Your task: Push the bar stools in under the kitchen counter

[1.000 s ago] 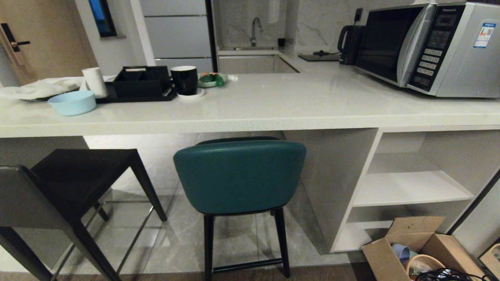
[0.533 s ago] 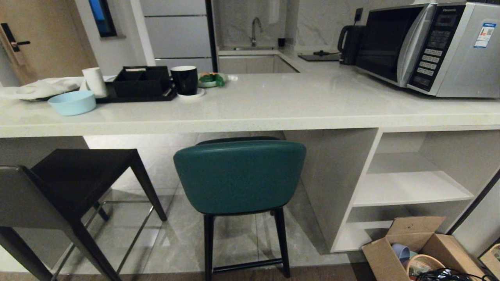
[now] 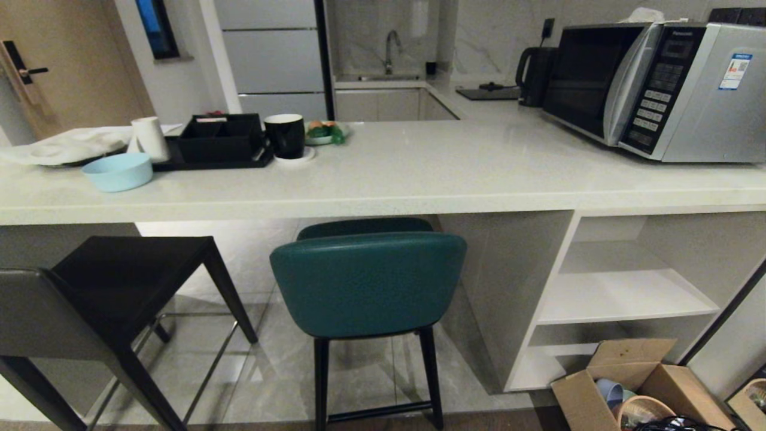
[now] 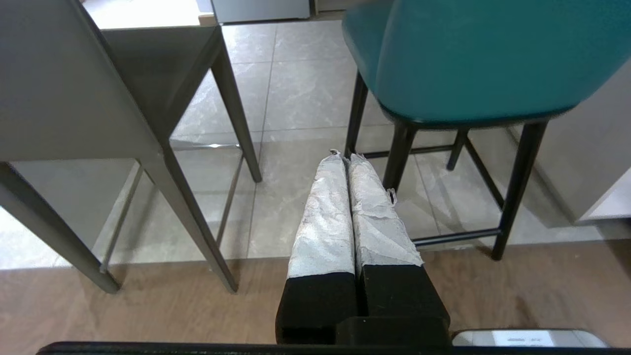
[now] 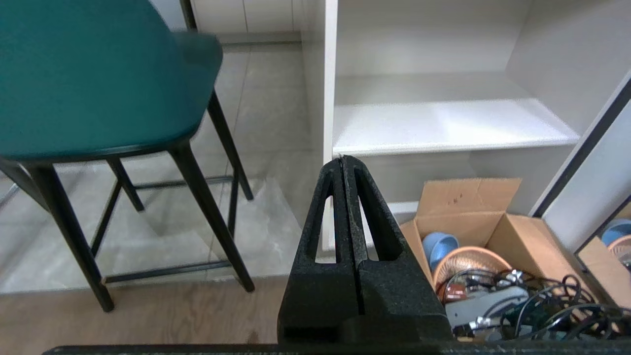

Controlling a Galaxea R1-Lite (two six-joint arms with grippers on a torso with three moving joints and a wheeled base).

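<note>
We had both grippers pressed together, empty — left gripper low between the stools, right gripper by the white shelving. Teal stool sat partly under the kitchen counter; grey stool stood out, angled. Best bet was pushing each backrest centrally and squarely — off-centre contact would've swivelled them.
</note>
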